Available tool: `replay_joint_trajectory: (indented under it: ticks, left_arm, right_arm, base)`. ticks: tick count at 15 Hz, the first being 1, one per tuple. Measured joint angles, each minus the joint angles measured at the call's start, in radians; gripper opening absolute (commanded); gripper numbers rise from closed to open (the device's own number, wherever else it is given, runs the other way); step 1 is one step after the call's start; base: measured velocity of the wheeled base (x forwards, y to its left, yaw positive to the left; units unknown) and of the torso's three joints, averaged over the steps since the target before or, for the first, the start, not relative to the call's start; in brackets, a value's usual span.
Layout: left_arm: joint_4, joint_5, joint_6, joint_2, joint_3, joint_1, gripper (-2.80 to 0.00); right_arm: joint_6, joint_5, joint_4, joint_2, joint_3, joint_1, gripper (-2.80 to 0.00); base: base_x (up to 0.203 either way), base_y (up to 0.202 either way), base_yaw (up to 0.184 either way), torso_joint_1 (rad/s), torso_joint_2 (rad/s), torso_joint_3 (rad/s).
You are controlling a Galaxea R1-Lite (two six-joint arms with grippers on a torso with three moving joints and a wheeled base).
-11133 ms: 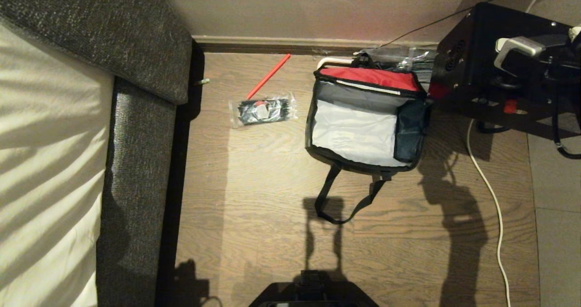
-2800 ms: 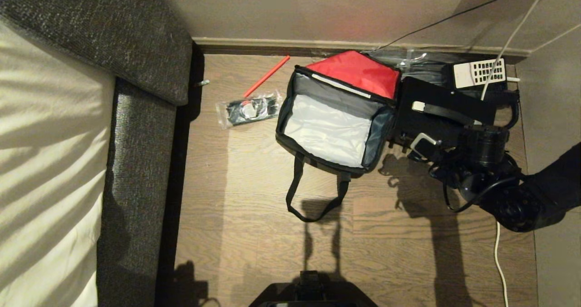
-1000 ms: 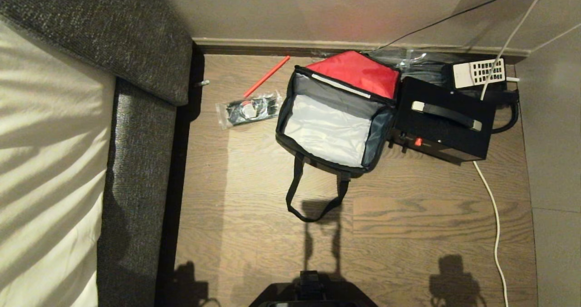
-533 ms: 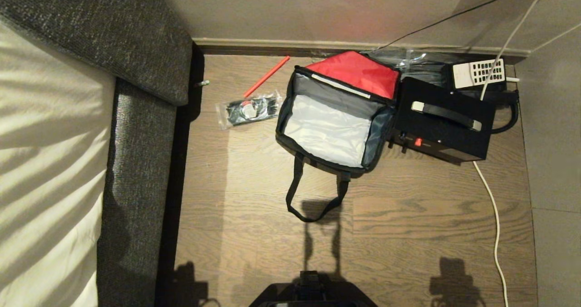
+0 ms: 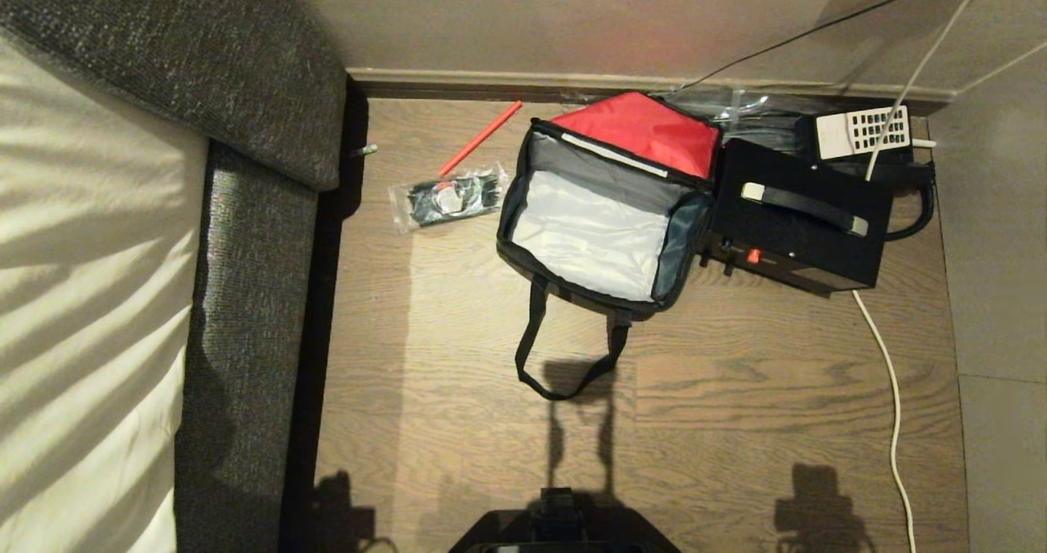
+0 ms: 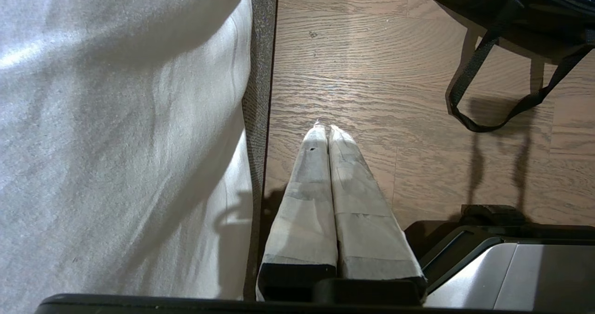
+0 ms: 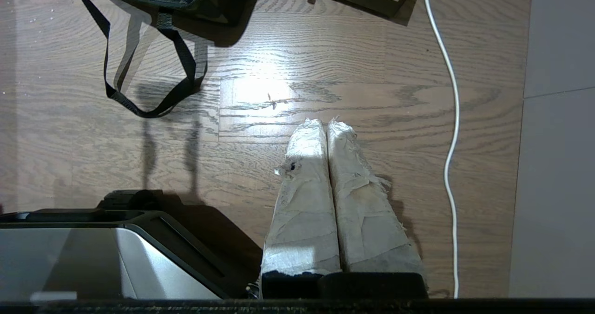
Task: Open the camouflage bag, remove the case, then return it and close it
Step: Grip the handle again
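Observation:
The camouflage bag (image 5: 601, 226) lies open on the wood floor near the back wall, its red-lined lid (image 5: 646, 132) folded back and its pale inside bare. One black strap handle (image 5: 564, 357) loops toward me. The black case (image 5: 806, 222), with a strap handle and a small red latch, rests on the floor against the bag's right side. Neither arm shows in the head view. My left gripper (image 6: 324, 128) hangs shut and empty over the floor beside the sofa. My right gripper (image 7: 325, 122) is shut and empty too, above bare floor short of the bag's strap (image 7: 139, 72).
A dark sofa with a pale cushion (image 5: 90, 291) fills the left side. A clear packet of black items (image 5: 446, 199) and a red stick (image 5: 483, 137) lie left of the bag. A black telephone with white keypad (image 5: 863, 130) sits behind the case; a white cable (image 5: 891, 397) runs down the right.
Over the last second nothing has moved. Earlier, the right arm stood over the case at the bag's right; it has since drawn back out of the head view, leaving the case on the floor.

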Motion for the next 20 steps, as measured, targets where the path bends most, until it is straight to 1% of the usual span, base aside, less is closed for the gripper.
replay_joint_trajectory:
  ticks: [13, 16, 17, 18, 19, 20]
  left_arm:
    - [0.0, 0.0, 0.003, 0.0, 0.0, 0.0, -2.8]
    - [0.0, 0.0, 0.003, 0.0, 0.0, 0.0, -2.8]
    - [0.0, 0.0, 0.003, 0.0, 0.0, 0.0, -2.8]
    - [0.0, 0.0, 0.003, 0.0, 0.0, 0.0, -2.8]
    - [0.0, 0.0, 0.003, 0.0, 0.0, 0.0, -2.8]
    - [0.0, 0.0, 0.003, 0.0, 0.0, 0.0, -2.8]
  right_arm:
    - [-0.006, 0.002, -0.004, 0.001, 0.0, 0.0, -2.8]
    - [-0.023, 0.003, 0.029, 0.001, -0.008, 0.0, -2.8]
    - [-0.024, 0.007, 0.065, 0.001, -0.037, 0.0, -2.8]
    - [-0.021, 0.017, 0.11, 0.001, -0.096, 0.0, -2.8]
    - [-0.018, 0.038, 0.18, 0.002, -0.179, 0.0, -2.8]
    - [-0.013, 0.074, 0.273, 0.002, -0.291, 0.0, -2.8]
  base:
    - [0.0, 0.0, 0.0, 0.0, 0.0, 0.0]
    - [0.0, 0.0, 0.0, 0.0, 0.0, 0.0]
    - [0.0, 0.0, 0.0, 0.0, 0.0, 0.0]
    - [0.0, 0.0, 0.0, 0.0, 0.0, 0.0]
    - [0.0, 0.0, 0.0, 0.0, 0.0, 0.0]
    - [0.0, 0.0, 0.0, 0.0, 0.0, 0.0]
